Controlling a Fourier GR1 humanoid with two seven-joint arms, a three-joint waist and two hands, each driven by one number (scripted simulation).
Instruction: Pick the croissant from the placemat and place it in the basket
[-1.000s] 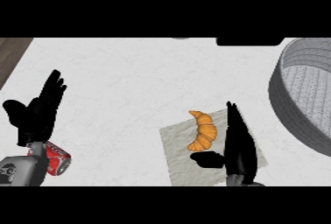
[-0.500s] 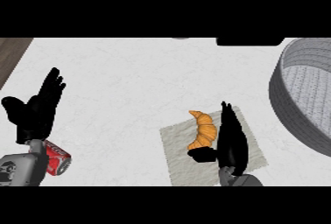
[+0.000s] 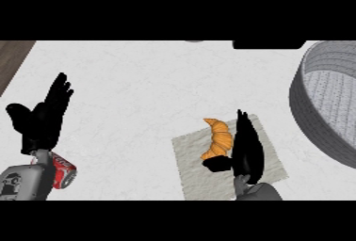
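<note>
An orange croissant (image 3: pixel 219 140) lies on a pale grey placemat (image 3: pixel 198 170) in the lower middle of the counter. My right hand (image 3: pixel 246 149) stands edge-on just right of the croissant, fingers straight and pointing away from me, its thumb (image 3: pixel 217 164) at the croissant's near end; it is open. A large grey basket (image 3: pixel 324 94) sits at the right edge, partly cut off. At the left, fingers up, rests my open left hand (image 3: pixel 42 118).
A red soda can (image 3: pixel 62 170) lies on the counter beside my left forearm. A dark wooden strip (image 3: pixel 12 56) runs along the far left. A dark object (image 3: pixel 268 44) sits at the counter's back edge.
My right hand has slid left across the placemat until it is against the croissant's right side. The croissant and the left hand have stayed where they were.
</note>
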